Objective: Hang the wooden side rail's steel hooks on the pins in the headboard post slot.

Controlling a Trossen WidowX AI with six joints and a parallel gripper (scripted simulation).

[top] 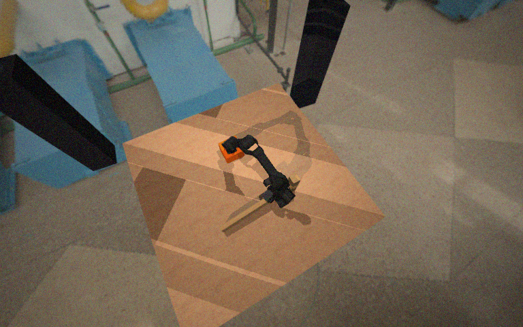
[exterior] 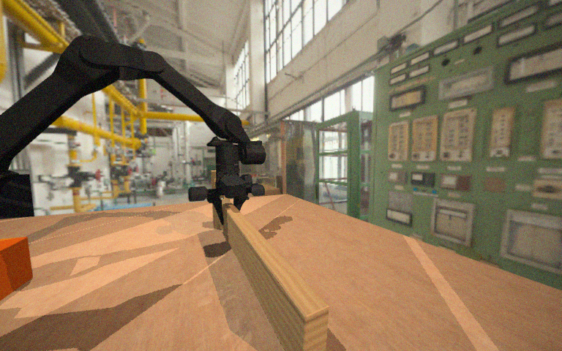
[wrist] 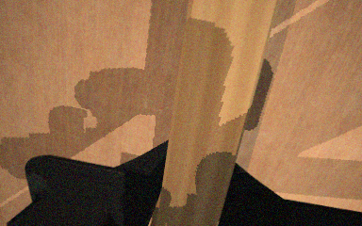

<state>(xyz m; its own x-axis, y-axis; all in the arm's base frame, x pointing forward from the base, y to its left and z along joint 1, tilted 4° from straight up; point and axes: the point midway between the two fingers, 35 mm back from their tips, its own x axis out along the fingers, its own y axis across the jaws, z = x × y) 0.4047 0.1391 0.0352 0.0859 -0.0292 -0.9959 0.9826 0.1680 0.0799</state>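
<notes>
The wooden side rail (top: 245, 216) (exterior: 269, 268) (wrist: 207, 94) stands on its narrow edge, its near end toward the exterior camera. My gripper (top: 271, 197) (exterior: 229, 210) (wrist: 191, 148) points down and is shut on the rail close to its post-side end. The headboard post (top: 295, 179) (exterior: 216, 221) stands just behind the gripper, mostly covered by it. The steel hooks, the slot and the pins are hidden, so I cannot tell whether the hooks touch the pins. The underside of the rail's far end is out of frame in the exterior view.
The wooden table (top: 216, 270) (exterior: 372, 281) lies under everything. An orange block (top: 233, 155) (exterior: 14, 262) is at the arm's base. Two black pillars (top: 321, 50) (top: 57, 112) show beyond the table's edges. The arm arches above the table from its base to the post.
</notes>
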